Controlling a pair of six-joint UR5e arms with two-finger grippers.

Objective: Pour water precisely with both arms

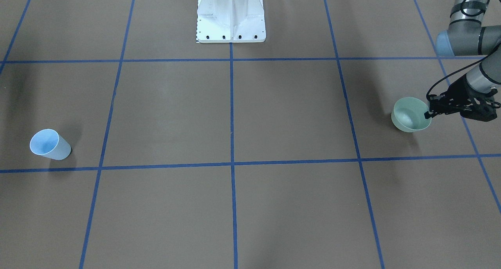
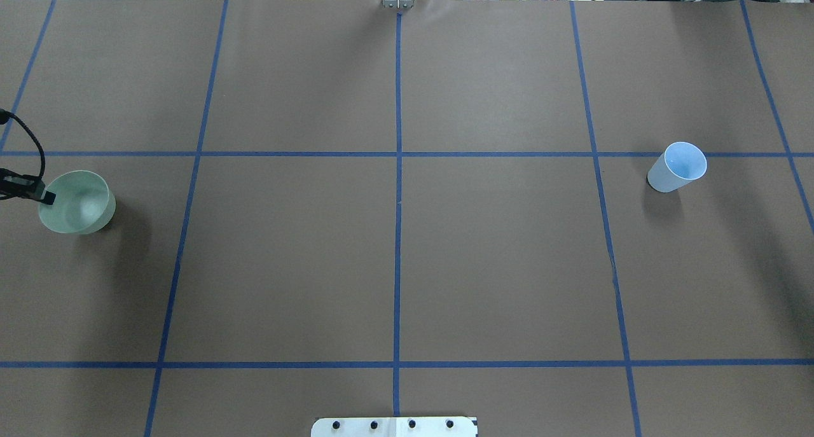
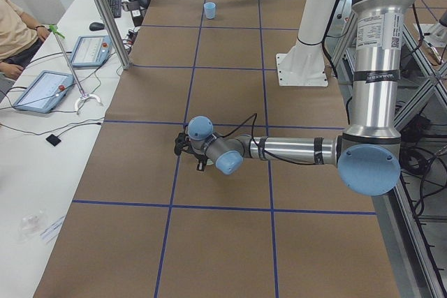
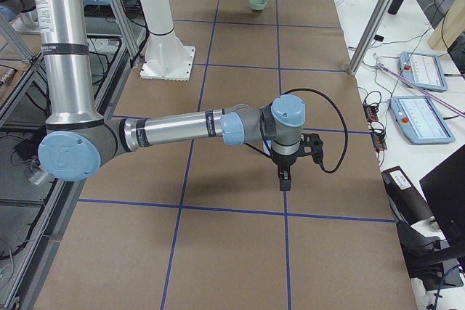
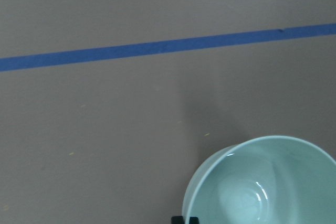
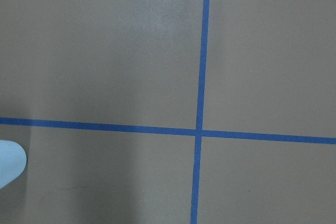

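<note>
A pale green bowl (image 1: 409,116) is held just above the brown table near its left end, also in the overhead view (image 2: 79,205) and the left wrist view (image 5: 262,182). My left gripper (image 1: 428,113) reaches down from above and its fingers pinch the bowl's near rim (image 2: 44,197). A light blue cup (image 1: 49,143) stands upright near the right end (image 2: 679,166). My right gripper (image 4: 285,183) shows only in the exterior right view, pointing down over bare table, so I cannot tell whether it is open or shut. The cup's edge shows in the right wrist view (image 6: 8,163).
The white pedestal (image 1: 231,18) stands at the robot's side of the table, midway along it. Blue tape lines (image 2: 397,233) divide the brown surface into squares. A person (image 3: 14,33) and tablets (image 3: 42,88) are at a side bench beyond the table's far edge.
</note>
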